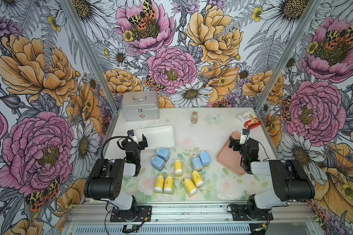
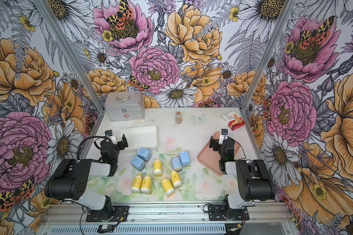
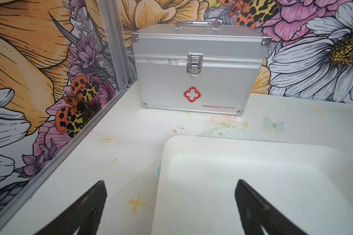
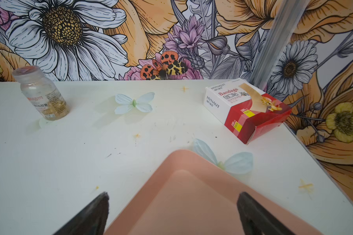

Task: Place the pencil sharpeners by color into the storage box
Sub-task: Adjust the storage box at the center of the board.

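Yellow sharpeners point(image 1: 179, 167) and light-blue sharpeners point(image 1: 157, 163) lie on floral table point(image 1: 212, 183); trays white point(image 1: 157, 132) and pink point(image 1: 226, 158).

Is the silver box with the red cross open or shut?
Shut. The silver box has its lid down flat and its front latch hooked over the seam.

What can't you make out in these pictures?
- Pink tray: its near corner is hidden behind the right arm in both top views.
- White tray: cut off by the frame edge in the left wrist view.
- Bottle: label print too small to read.
- Metal case: latched, contents unseen.
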You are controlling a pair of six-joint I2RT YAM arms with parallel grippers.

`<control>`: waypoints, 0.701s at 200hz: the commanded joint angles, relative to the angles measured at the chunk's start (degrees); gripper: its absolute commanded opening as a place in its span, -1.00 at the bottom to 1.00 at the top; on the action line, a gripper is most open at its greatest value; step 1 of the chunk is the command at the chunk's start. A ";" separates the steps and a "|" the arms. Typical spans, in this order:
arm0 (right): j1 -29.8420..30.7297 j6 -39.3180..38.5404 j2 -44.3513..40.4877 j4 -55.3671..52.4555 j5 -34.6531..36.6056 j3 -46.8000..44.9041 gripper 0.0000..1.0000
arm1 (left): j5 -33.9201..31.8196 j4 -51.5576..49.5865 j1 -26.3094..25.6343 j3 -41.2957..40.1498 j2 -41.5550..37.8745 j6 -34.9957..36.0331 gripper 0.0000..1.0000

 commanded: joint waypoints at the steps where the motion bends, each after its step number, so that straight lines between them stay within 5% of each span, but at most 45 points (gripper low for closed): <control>1: -0.43 -0.70 0.46 1.40 0.78 0.90 0.99 | 1.01 0.02 0.26 0.71 -0.49 0.41 0.97; 140: -0.45 -0.69 0.51 1.42 0.74 0.95 1.00 | 1.83 -0.27 0.68 0.89 -0.49 0.21 0.97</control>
